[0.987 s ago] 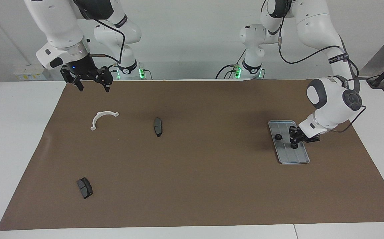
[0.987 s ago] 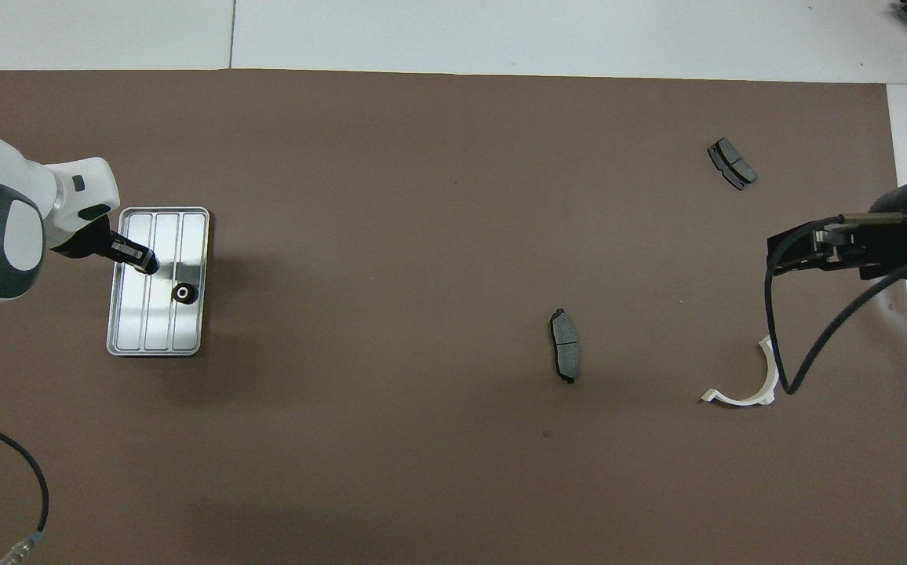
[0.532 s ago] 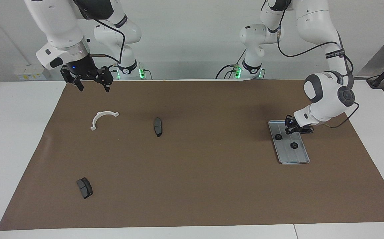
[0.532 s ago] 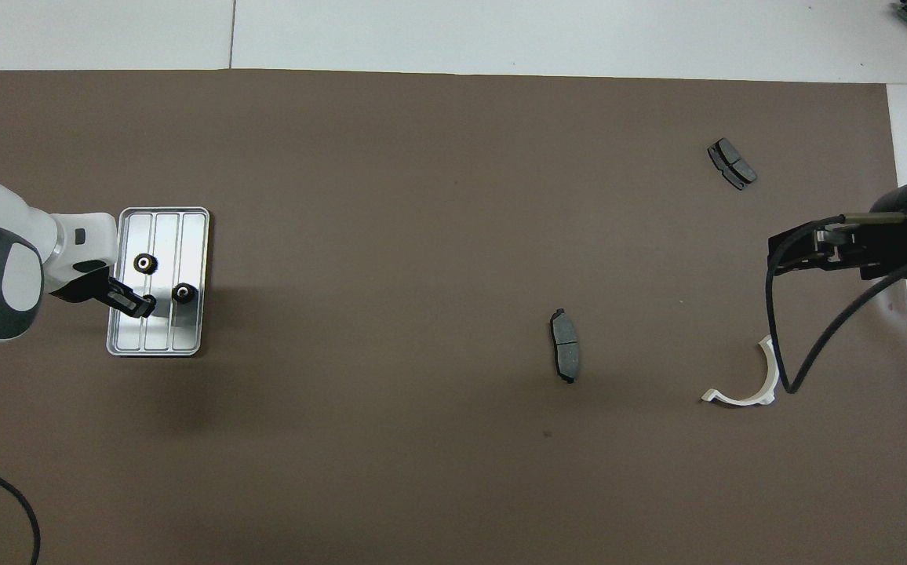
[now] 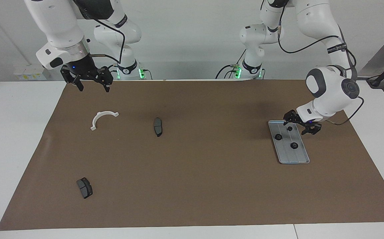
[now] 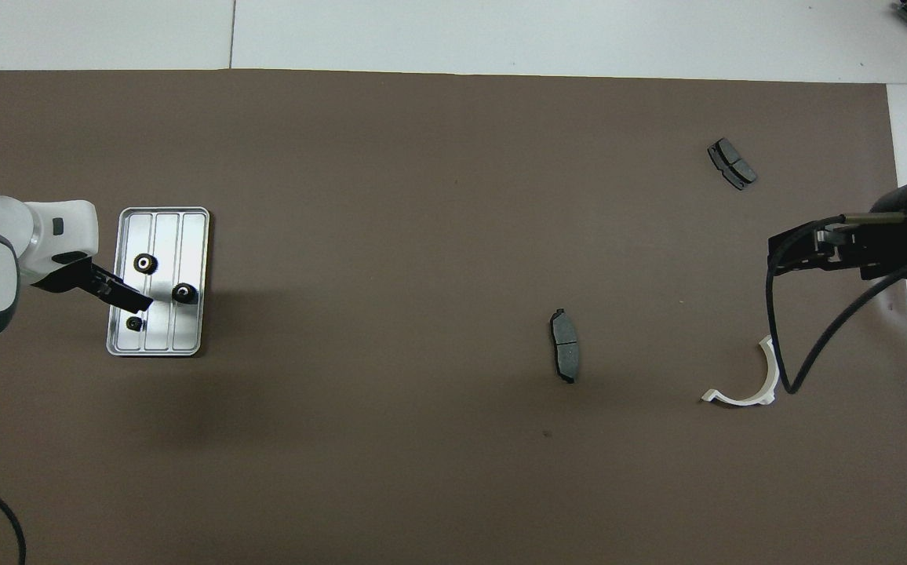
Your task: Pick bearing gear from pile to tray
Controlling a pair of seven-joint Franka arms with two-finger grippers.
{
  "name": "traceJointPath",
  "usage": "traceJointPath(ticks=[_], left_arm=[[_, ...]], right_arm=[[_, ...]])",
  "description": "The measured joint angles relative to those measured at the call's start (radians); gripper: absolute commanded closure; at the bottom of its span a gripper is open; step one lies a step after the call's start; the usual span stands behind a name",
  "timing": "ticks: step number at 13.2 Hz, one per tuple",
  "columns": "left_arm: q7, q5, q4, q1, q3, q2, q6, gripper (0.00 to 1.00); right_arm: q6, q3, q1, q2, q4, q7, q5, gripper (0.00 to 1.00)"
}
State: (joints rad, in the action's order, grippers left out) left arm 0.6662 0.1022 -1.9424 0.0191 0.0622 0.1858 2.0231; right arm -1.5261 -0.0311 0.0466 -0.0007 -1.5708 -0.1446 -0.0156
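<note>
The silver tray (image 5: 295,156) lies at the left arm's end of the table, also in the overhead view (image 6: 187,235). Three black rings lie in it (image 5: 278,136) (image 5: 293,145) (image 5: 289,128). My left gripper (image 5: 297,124) is open and empty, just above the tray's end nearer the robots, over the third ring (image 6: 135,322). The rest of the pile is a white half-ring bracket (image 5: 103,118) and two dark brake pads (image 5: 157,126) (image 5: 84,187). My right gripper (image 5: 92,83) is open and waits raised over the mat's edge at the right arm's end.
A brown mat (image 5: 192,186) covers the table. The bracket (image 6: 744,384) and the pads (image 6: 565,345) (image 6: 731,163) lie spread out toward the right arm's end. The right arm's black cable (image 6: 783,345) hangs over the bracket in the overhead view.
My left gripper has left a ring in the tray's middle, moved to the tray's end nearer the robots and opened wide. Three rings show in the tray now instead of one. The right arm has not moved.
</note>
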Motion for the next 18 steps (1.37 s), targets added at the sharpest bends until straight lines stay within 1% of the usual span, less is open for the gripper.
traceJointPath(ticks=[3,5,7,9,10,14,18], left_arm=[[-0.257,0.0,0.06,0.0,-0.007,-0.051,-0.003,0.0],[-0.388,-0.007,0.108,-0.018,-0.021,-0.056,-0.029,0.0],[-0.471,-0.041,0.168,-0.061,-0.028,-0.057,-0.087,0.0],[-0.507,-0.051,0.258,-0.078,-0.03,-0.058,-0.181,0.0],[-0.509,-0.052,0.286,-0.081,-0.03,-0.061,-0.208,0.0],[-0.514,-0.052,0.304,-0.085,-0.03,-0.08,-0.241,0.0],[-0.515,-0.052,0.335,-0.086,-0.03,-0.102,-0.322,0.0]], right_arm=[[0.0,0.0,0.0,0.0,0.0,0.0,0.0,0.0],[0.0,0.0,0.0,0.0,0.0,0.0,0.0,0.0],[0.0,0.0,0.0,0.0,0.0,0.0,0.0,0.0],[0.0,0.0,0.0,0.0,0.0,0.0,0.0,0.0],[0.0,0.0,0.0,0.0,0.0,0.0,0.0,0.0],[0.0,0.0,0.0,0.0,0.0,0.0,0.0,0.0],[0.0,0.0,0.0,0.0,0.0,0.0,0.0,0.0]])
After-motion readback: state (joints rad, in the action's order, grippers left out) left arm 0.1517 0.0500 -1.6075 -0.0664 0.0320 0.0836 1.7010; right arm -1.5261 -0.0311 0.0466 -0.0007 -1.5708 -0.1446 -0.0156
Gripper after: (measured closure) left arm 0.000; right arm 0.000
